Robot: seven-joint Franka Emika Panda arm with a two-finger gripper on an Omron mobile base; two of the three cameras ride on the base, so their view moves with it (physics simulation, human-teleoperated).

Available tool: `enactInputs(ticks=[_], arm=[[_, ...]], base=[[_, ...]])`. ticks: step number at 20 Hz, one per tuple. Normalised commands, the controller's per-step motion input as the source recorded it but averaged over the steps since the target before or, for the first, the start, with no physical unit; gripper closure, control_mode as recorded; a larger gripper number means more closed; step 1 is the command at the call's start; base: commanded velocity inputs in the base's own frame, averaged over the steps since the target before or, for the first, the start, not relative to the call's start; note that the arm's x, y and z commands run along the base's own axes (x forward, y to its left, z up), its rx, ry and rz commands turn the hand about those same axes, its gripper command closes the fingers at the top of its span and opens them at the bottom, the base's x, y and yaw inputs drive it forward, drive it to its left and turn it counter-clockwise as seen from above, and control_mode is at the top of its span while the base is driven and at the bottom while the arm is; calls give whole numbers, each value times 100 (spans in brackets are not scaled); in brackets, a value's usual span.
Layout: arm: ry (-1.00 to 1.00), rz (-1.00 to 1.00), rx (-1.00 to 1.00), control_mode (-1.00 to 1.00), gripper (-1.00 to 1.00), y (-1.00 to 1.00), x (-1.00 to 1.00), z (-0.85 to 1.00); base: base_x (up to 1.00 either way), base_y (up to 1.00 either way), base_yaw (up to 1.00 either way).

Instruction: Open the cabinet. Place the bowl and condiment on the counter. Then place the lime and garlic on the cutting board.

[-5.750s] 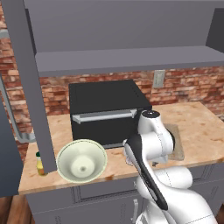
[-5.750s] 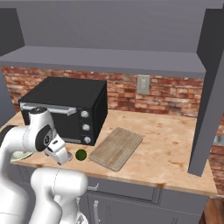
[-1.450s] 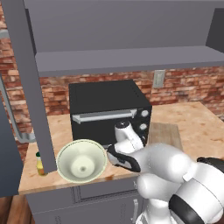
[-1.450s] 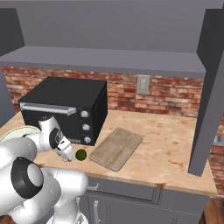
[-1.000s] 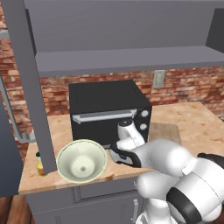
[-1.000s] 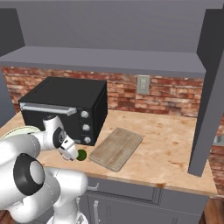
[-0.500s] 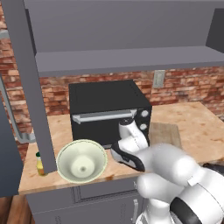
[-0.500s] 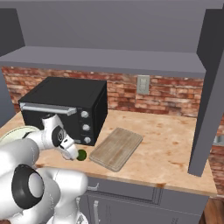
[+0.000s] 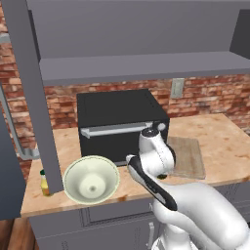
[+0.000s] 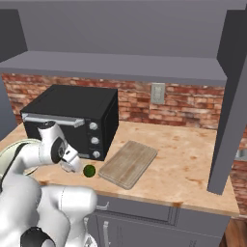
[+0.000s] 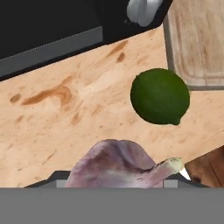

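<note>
The garlic (image 11: pixel 116 164), a pale purplish bulb, sits right at the hand camera with my gripper (image 10: pixel 73 166) shut on it, and it hides the fingertips. The lime (image 11: pixel 160 96) lies on the counter (image 11: pixel 65 118) just beyond the garlic, next to a corner of the cutting board (image 11: pixel 197 39). From the right, the lime (image 10: pixel 89 171) is between my gripper and the cutting board (image 10: pixel 128 163). The bowl (image 9: pixel 91 179) and the yellow condiment (image 9: pixel 44 181) stand on the counter (image 9: pixel 219 141) at the left. The cabinet (image 9: pixel 141 66) hangs open above.
A black oven (image 9: pixel 119 122) stands on the counter behind my hand. Open cabinet doors jut out at the left (image 9: pixel 29 97) and at the right (image 10: pixel 231 106). The counter's front edge (image 11: pixel 205 162) runs close under the garlic. A wall outlet (image 10: pixel 157 93) is on the brick.
The gripper has risen a little beside the lime and its jaws have closed on the garlic. The lime, bowl and condiment have not moved.
</note>
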Motion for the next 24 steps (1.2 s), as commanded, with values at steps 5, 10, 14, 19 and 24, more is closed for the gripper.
enactInputs(ticks=[5,10,14,19,24], arm=[[-4,17,19,-100,100,-100,-28,24],[0,14,21,-100,100,-100,-17,42],[0,16,22,-100,100,-98,0,34],[0,18,22,-100,100,-91,9,42],[0,14,16,-100,100,-50,29,70]], base=[[0,0,0],[0,0,0],[0,0,0],[0,0,0],[0,0,0]])
